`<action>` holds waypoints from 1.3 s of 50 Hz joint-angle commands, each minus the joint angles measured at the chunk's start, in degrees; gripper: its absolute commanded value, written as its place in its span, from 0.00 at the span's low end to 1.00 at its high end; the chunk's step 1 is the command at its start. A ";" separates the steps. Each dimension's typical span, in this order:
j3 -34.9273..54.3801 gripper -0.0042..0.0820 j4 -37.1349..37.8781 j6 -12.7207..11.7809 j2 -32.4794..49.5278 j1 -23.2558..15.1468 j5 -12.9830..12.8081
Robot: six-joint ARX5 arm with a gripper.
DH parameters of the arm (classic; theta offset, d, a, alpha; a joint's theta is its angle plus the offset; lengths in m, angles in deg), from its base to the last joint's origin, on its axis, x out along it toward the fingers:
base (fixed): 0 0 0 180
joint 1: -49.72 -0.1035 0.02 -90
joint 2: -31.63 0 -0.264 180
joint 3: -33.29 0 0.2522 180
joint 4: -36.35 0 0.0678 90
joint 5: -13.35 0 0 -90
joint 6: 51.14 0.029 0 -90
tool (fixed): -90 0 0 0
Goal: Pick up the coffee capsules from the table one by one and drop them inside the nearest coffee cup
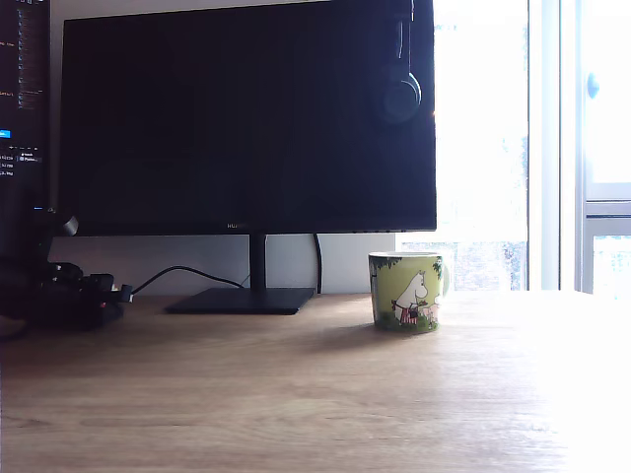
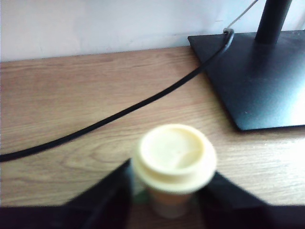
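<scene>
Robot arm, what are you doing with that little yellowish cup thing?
The tool is shut on a cream-white coffee capsule, holding it on the wooden table near the monitor stand and a black cable. The green coffee cup stands further along the table, to the exterior view's right. The capsule has not gone in yet.

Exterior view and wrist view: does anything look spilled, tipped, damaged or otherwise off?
Nothing stands out. The coffee cup stands upright on the table, with no spill around it. The hand is shut on a cream-white capsule, which looks intact. A black cable lies loose across the wood.
</scene>
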 commanded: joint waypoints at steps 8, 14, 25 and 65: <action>0.24 0.16 -0.37 0.24 -2.10 0.11 0.07; 0.24 0.16 -0.52 0.24 -2.10 0.11 0.07; 0.26 0.16 -3.78 2.78 -0.20 0.13 1.90; 6.51 0.16 -23.30 7.93 21.14 4.26 12.68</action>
